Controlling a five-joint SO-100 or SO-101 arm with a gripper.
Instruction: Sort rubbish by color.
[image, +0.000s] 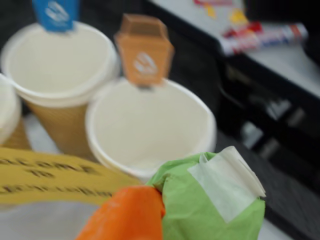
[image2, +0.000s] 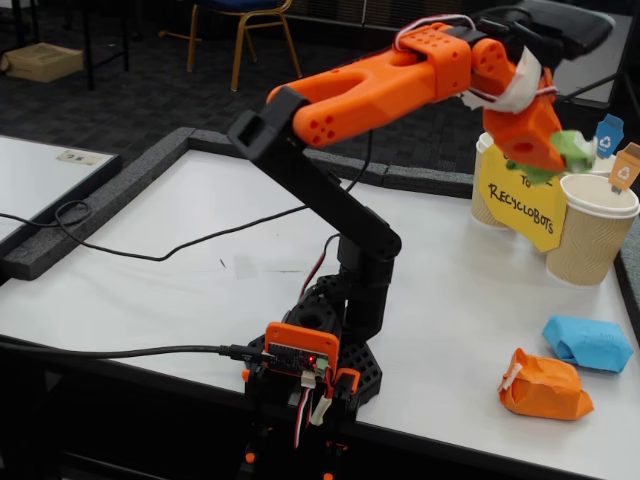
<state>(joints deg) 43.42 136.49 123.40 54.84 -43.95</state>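
- The hand (image2: 560, 150) is clamped on the green wad (image: 210, 200), held in the air at the upper right of the fixed view, just by the cups and above the yellow sign (image2: 520, 200).
- In the wrist view the green wad fills the lower right; the cup with the orange tag (image: 150, 127) gapes right behind it, and the cup with the blue tag (image: 60, 65) sits at upper left.
- Main risk, as I judge it: dropping green into the wrong cup. The nearest open mouth carries the orange tag, and a third cup rim (image: 7, 110) shows only at the left edge, its tag out of frame.
- Second risk: the cups stand touching and look light; a sweep of the hand or wad across the rims could tip one or knock the sign over.
- The tags (image: 144, 50) stick up above the rims, so a low pass could catch on them.
- The wad's white tape (image: 225, 185) lifts at one edge; it might snag on a finger at release, though that is a guess.
- The orange wad (image2: 545, 385) and blue wad (image2: 590, 342) lie on the worktop (image2: 200, 260) at the lower right of the fixed view, just beside each other and well apart from the cups.
- A black cable (image2: 150, 250) crosses the worktop at left, clear of the work.
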